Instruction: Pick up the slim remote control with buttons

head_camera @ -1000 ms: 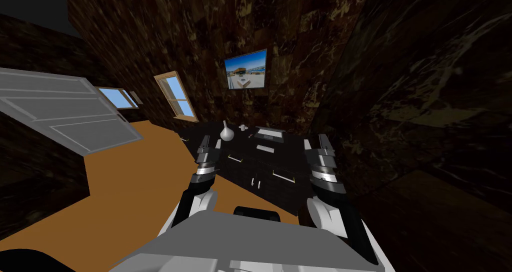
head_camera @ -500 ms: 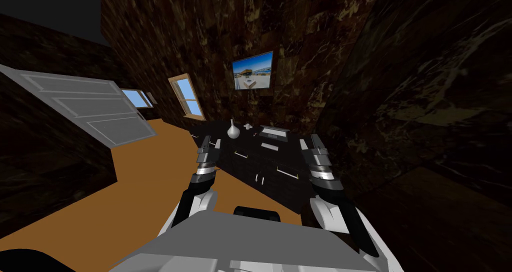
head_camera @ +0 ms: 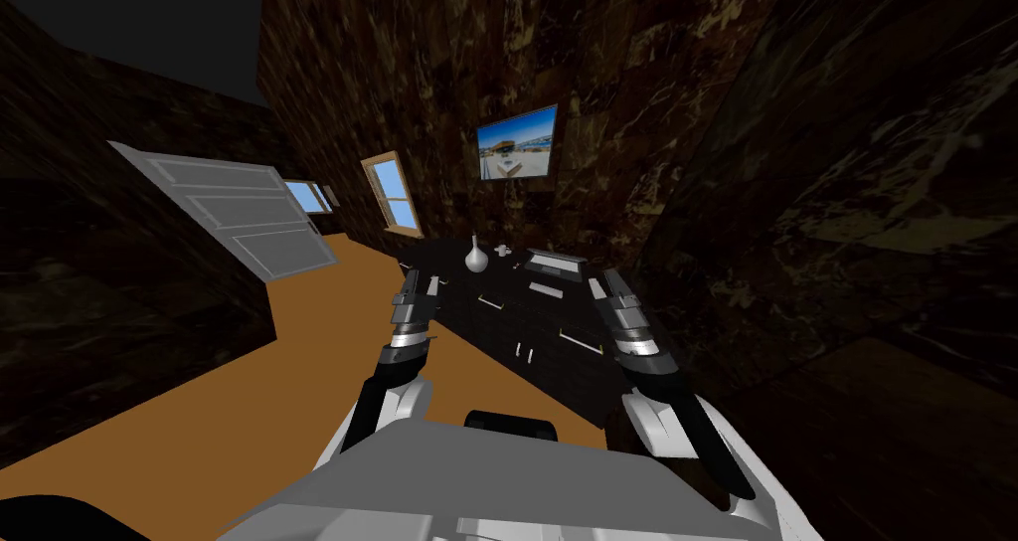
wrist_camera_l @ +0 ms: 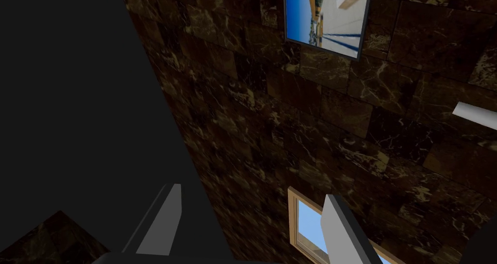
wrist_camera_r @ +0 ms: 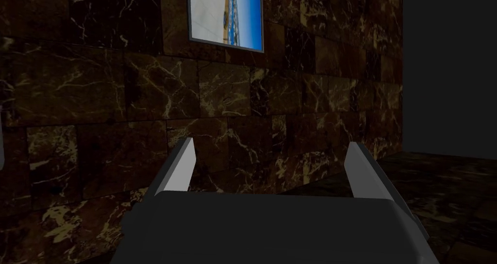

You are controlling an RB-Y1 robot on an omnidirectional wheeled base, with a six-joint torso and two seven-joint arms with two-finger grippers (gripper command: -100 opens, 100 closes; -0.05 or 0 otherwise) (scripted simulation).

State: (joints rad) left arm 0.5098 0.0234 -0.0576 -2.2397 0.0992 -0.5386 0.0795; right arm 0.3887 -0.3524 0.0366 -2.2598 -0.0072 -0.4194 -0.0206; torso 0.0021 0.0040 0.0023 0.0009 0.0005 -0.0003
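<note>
The slim remote control [head_camera: 547, 288] is a thin pale bar lying flat on top of a black cabinet [head_camera: 517, 321], just in front of a grey box-like thing [head_camera: 555, 264]. Both my arms are raised ahead of my chest. My left gripper [head_camera: 422, 282] hangs by the cabinet's left corner, well left of the remote, and its fingers [wrist_camera_l: 165, 222] stand apart with nothing between them. My right gripper [head_camera: 604, 285] is over the cabinet's right end, a little right of the remote, its jaws wide open and empty [wrist_camera_r: 272, 171].
A white vase [head_camera: 476, 257] and a small white object [head_camera: 502, 251] stand at the cabinet's back left. The cabinet front has pale handles [head_camera: 580, 341]. Dark marble walls close in behind and to the right. Orange floor [head_camera: 249, 386] and a grey door [head_camera: 234, 212] lie to the left.
The whole head view has swung, so the cabinet, wall picture and door sit further right in the picture: my own turn. My left arm keeps its raised pose; the right has shifted a little inward.
</note>
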